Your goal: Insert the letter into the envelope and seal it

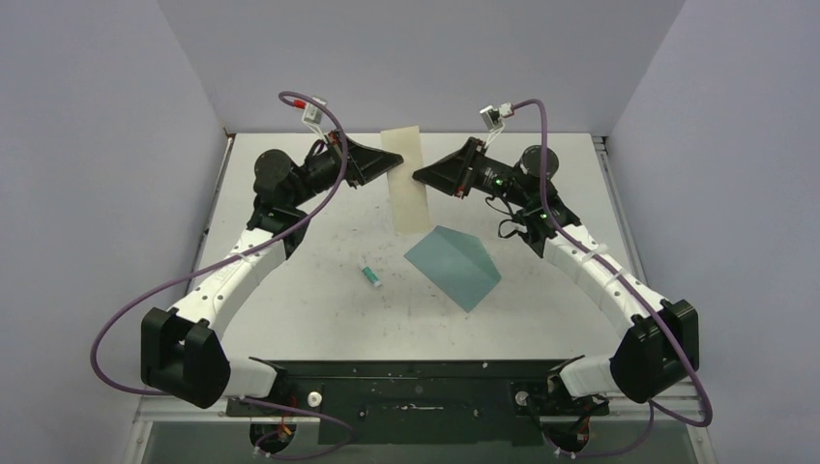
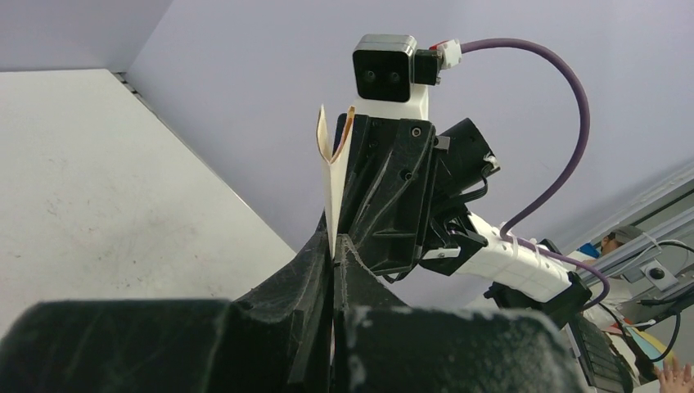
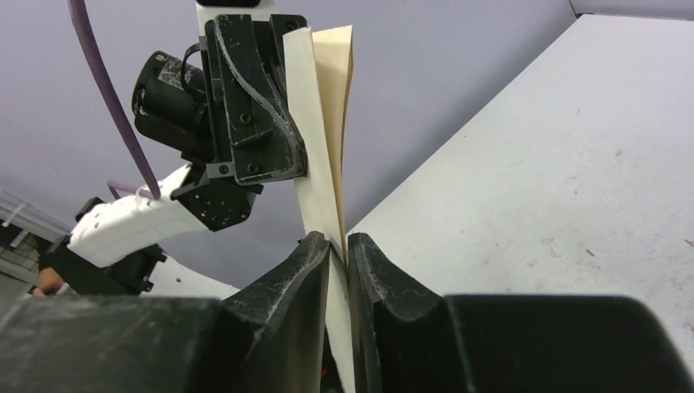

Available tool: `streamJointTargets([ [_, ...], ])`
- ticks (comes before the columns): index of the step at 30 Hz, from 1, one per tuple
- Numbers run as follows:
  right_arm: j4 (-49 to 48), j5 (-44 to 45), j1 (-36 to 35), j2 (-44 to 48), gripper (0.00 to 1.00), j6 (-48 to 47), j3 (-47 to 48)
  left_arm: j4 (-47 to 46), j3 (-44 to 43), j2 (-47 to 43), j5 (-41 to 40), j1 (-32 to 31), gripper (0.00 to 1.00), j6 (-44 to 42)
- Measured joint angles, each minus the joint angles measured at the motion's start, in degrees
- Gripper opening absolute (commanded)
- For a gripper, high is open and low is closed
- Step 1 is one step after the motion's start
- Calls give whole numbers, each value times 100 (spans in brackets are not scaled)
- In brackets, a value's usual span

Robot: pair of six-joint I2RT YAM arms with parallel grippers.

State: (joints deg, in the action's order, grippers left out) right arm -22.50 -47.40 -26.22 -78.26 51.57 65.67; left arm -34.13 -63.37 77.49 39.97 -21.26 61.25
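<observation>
Envelope (image 1: 453, 267): flat on table (image 1: 319, 319), flap side up, below and toward bases from right gripper (image 1: 418, 177), touching neither gripper.
Letter (image 1: 408, 188): held upright off table between both grippers, sheet doubled over, two layers splayed at top edge.
Left gripper (image 1: 395, 162): fully closed, pinching letter's left edge.
Right gripper: jaws nearly together around letter's right edge; cannot tell if clamped.
Glue tube (image 1: 370, 275): on table, below left gripper, just beside envelope.
</observation>
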Motion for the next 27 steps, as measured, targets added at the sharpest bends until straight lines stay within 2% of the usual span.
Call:
streamJointTargets([
  [3, -31, -9, 22, -2, 10, 63, 0, 0, 0, 0, 0, 0, 0, -2],
  [6, -35, -20, 26, -7, 23, 68, 0, 2, 0, 0, 0, 0, 0, -15],
  [11, -39, -127, 28, -39, 30, 70, 0, 2, 0, 2, 0, 0, 0, -24],
  [14, -216, -289, 26, -131, 26, 188, 0, 2, 0, 22, 0, 0, 0, -24],
  [17, -382, -413, 26, -219, 16, 302, 0, 2, 0, 35, -2, 0, 0, -22],
  [19, -433, -459, 26, -232, 6, 356, 0, 2, 0, 35, -2, 0, 0, -22],
  [21, -485, -492, 26, -232, 5, 382, 0, 2, 0, 35, -2, 0, 12, -22],
  [24, -341, -450, 31, -232, 5, 282, 4, 15, 4, 35, -9, 0, 45, -81],
  [27, 374, -201, 42, -229, 5, -170, 70, 234, 48, 20, -109, -2, 68, -323],
])
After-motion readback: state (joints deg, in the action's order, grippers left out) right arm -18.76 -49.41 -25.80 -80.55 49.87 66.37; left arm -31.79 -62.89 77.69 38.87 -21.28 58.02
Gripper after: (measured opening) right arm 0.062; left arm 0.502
